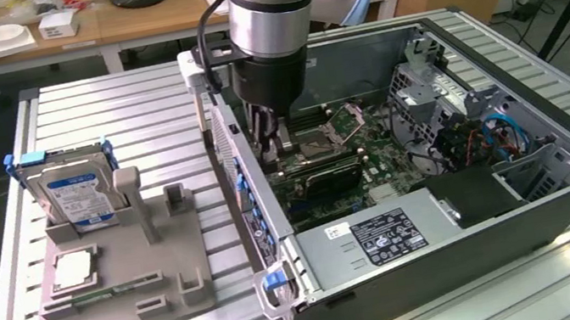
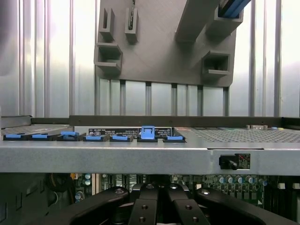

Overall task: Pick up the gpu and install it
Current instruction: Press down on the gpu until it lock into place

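Black fingers (image 2: 157,206) drawn together inside computer case (image 1: 566,201), gpu unseen, wrist view adds blue clips (image 2: 147,132)

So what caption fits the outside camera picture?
Robot arm's gripper reaching down into the open computer case, beside the gray parts holder.

Single robot arm, vertical pose: the silver and black wrist section descends from the upper edge of the exterior view, toward that view's left of centre. The gripper (image 1: 272,134) points straight down at the arm's lower end. In the wrist view, the black finger linkages (image 2: 157,206) lie drawn close together.
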Robot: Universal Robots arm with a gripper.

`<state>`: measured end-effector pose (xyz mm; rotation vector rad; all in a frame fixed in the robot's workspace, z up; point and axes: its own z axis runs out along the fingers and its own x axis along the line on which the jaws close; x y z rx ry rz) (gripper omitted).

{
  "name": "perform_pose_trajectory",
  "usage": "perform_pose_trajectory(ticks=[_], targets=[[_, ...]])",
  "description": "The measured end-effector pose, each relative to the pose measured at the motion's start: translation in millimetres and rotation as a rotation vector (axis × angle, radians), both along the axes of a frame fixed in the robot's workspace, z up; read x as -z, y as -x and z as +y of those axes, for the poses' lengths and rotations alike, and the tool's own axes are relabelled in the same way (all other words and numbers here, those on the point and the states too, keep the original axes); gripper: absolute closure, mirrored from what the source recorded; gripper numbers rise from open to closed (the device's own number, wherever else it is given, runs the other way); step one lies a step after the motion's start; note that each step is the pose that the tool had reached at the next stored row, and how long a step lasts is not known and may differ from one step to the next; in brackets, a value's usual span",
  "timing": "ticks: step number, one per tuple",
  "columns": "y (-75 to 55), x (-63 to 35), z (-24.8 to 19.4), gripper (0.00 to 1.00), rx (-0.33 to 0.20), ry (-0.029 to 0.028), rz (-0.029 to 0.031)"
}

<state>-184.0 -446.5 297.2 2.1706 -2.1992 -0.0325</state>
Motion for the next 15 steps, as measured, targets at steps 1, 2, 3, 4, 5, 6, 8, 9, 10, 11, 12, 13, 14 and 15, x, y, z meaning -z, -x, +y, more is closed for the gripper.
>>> perform_pose_trajectory(ticks=[1, 2, 3, 4, 5, 6, 8, 9, 10, 11, 12, 13, 14, 15], targets=[[0.0, 0.0, 0.0, 0.89, 0.000, 0.0000, 0.0007], [0.1, 0.0, -0.1, 0.89, 0.000, 0.0000, 0.0013], [0.1, 0.0, -0.1, 0.89, 0.000, 0.0000, 0.0018], [0.1, 0.0, -0.2, 0.89, 0.000, -0.0001, 0.0020], [0.2, 0.0, -0.2, 0.89, 0.000, 0.0000, 0.0023], [0.2, 0.0, -0.3, 0.89, 0.000, 0.0000, 0.0024], [0.6, 0.0, -0.6, 0.89, 0.000, 0.0000, 0.0029], [0.7, 0.1, -0.6, 0.89, 0.000, 0.0000, 0.0027], [0.8, 0.1, -0.7, 0.89, 0.000, 0.0000, 0.0026], [0.8, 0.1, -0.7, 0.89, 0.000, 0.0000, 0.0026], [0.9, 0.1, -0.7, 0.89, 0.000, 0.0000, 0.0025], [0.9, 0.1, -0.7, 0.89, 0.000, 0.0000, 0.0026], [0.8, 0.2, -0.7, 0.89, 0.000, 0.0001, 0.0027], [0.2, 0.4, -0.7, 0.89, 0.000, 0.0001, 0.0030]])
